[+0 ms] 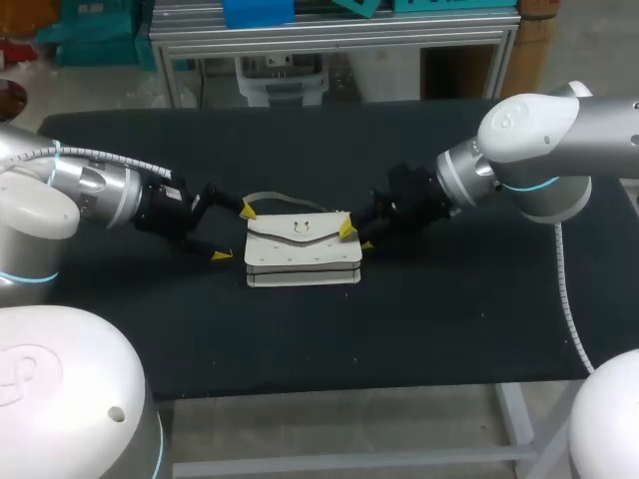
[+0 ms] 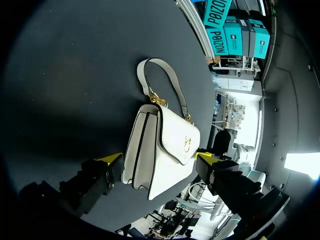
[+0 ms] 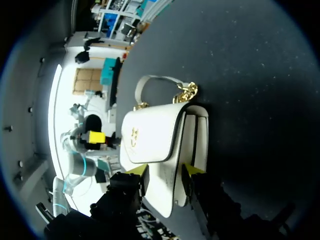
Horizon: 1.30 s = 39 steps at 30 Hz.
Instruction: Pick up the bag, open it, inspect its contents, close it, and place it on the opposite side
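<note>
Lying flat mid-frame on the bench (image 1: 419, 319), the bag (image 1: 303, 249) has its flap closed — the right pincer (image 1: 355, 236) grasps its right end, while the left pincer (image 1: 234, 233) stands released, straddling the left end.

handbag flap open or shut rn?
Shut. On the white handbag the flap lies flat over the front, gold clasp at its tip; no view shows the inside.

Bag (image 1: 303, 249) — smooth, seemingly leather; table (image 1: 399, 329) matt.
</note>
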{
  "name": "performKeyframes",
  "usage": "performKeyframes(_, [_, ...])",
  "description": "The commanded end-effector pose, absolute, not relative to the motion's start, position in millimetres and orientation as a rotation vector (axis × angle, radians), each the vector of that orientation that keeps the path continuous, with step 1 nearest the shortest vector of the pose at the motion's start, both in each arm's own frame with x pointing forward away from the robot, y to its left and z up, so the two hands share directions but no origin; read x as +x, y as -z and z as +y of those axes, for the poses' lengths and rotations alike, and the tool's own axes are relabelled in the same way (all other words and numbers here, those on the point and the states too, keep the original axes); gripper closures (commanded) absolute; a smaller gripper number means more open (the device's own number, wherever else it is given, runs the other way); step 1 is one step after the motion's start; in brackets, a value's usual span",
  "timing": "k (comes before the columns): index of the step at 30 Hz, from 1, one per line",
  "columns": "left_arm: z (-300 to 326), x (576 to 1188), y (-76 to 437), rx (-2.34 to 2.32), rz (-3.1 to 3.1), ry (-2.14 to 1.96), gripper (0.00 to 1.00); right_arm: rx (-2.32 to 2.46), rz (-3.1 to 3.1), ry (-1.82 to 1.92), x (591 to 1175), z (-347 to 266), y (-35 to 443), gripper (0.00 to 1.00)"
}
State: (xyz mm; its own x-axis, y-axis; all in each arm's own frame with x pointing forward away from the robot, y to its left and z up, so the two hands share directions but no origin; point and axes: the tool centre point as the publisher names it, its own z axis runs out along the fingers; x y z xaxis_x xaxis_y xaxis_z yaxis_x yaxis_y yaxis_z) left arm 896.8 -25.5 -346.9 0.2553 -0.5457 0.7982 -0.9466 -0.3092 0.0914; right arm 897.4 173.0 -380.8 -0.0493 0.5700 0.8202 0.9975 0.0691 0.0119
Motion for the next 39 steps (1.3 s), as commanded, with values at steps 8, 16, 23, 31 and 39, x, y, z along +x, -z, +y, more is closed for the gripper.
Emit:
performKeyframes(8, [-7,893,342,2.031,-1.366,-0.891,0.00,-1.615,-1.680,0.891,883,173,371,0.67])
performKeyframes(16, [3,893,342,2.078,-1.364,-0.885,0.00,-1.685,-1.685,0.845,878,175,376,0.74])
performKeyframes(23, [11,891,341,2.029,-1.489,-0.841,0.00,-1.692,-1.690,0.838,884,172,383,1.00])
performKeyframes(31, [26,895,333,1.905,-1.789,-0.684,0.00,-1.700,-1.792,0.880,911,126,371,1.00])
performKeyframes(39, [33,908,332,1.932,-1.940,-0.534,0.00,-1.748,-1.837,0.940,941,65,355,1.00])
